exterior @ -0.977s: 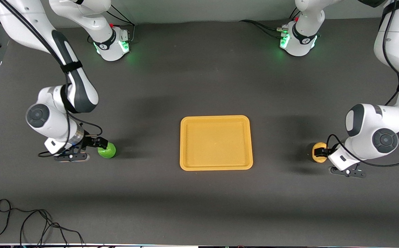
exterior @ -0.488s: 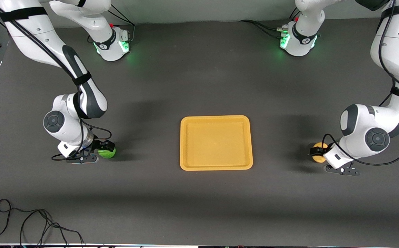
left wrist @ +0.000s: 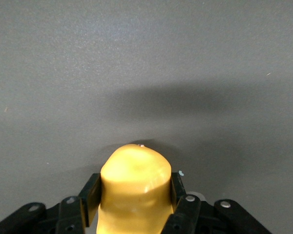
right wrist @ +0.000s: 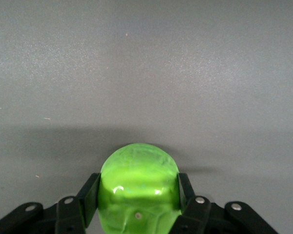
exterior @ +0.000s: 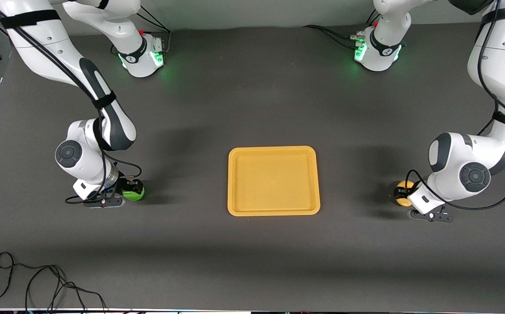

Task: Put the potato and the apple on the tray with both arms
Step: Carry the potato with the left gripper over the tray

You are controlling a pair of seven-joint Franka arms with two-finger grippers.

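Observation:
The yellow-orange tray lies flat in the middle of the table with nothing on it. My right gripper is low at the table toward the right arm's end, shut on the green apple. In the right wrist view its fingers press both sides of the apple. My left gripper is low at the table toward the left arm's end, shut on the tan-yellow potato. In the left wrist view its fingers clamp the potato.
The two arm bases glow green at the table's edge farthest from the front camera. A loose black cable lies near the front camera at the right arm's end. Bare dark table separates each fruit from the tray.
The right arm's wrist swung in toward the apple and its fingers closed on it. The left arm shifted slightly toward the tray with its fingers round the potato. Both fruits barely moved.

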